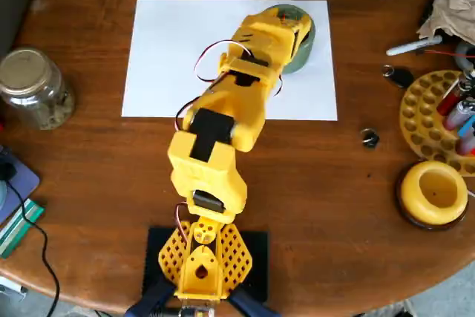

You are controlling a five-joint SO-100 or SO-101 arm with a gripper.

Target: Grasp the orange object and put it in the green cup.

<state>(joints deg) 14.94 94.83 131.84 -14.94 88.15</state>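
In the overhead view the yellow arm reaches from its base at the bottom up across the white paper, and its gripper (pixel 286 20) points down over the green cup (pixel 306 41). Only the cup's right rim and wall show past the yellow wrist. The orange object is mostly hidden; only small specks of orange show between the fingertips. The fingertips show over the cup, partly open with a gap between them.
The cup stands on the top right corner of a white sheet (pixel 163 57). A glass jar (pixel 33 87) is at the left edge. At the right are a yellow round holder (pixel 434 194), a yellow perforated rack with pens (pixel 427 116), a marker (pixel 412 47) and small dark bits (pixel 369 137).
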